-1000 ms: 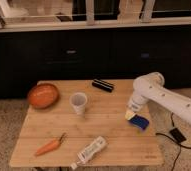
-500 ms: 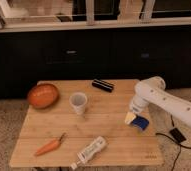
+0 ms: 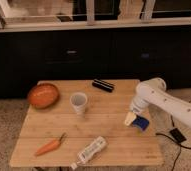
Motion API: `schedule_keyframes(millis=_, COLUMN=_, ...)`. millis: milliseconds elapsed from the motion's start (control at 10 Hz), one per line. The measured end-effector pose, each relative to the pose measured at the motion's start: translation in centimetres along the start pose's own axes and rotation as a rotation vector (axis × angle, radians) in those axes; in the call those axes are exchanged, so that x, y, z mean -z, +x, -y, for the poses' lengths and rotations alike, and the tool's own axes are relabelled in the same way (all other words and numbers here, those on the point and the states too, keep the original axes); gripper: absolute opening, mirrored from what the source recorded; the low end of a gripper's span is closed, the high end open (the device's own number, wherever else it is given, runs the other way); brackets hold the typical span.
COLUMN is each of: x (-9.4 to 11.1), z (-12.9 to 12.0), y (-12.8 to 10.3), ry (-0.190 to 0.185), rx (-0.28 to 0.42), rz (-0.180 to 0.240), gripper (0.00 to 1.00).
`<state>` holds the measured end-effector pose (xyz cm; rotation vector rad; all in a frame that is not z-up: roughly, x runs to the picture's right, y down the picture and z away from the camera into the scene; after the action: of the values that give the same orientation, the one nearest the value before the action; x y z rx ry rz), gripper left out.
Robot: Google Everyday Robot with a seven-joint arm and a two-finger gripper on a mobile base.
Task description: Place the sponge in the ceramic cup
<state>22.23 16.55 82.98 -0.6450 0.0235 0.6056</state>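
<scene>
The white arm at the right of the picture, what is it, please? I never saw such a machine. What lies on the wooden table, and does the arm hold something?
It is the single arm of a mobile robot, seen by one camera that looks down at the table. Where that camera sits, I cannot tell. The arm ends in the gripper, which is low beside the blue sponge, near the table's right edge. It is open and does not grip the sponge. Also on the table are a white ceramic cup standing upright, an orange bowl, a black bar, a carrot and a clear bottle lying on its side.
</scene>
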Motion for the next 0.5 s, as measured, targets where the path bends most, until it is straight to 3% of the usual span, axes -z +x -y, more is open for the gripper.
schedule_keyframes(millis=500, x=-1.7, z=1.7, y=2.9, ry=0.013, rx=-0.007, rz=0.026, gripper=0.80)
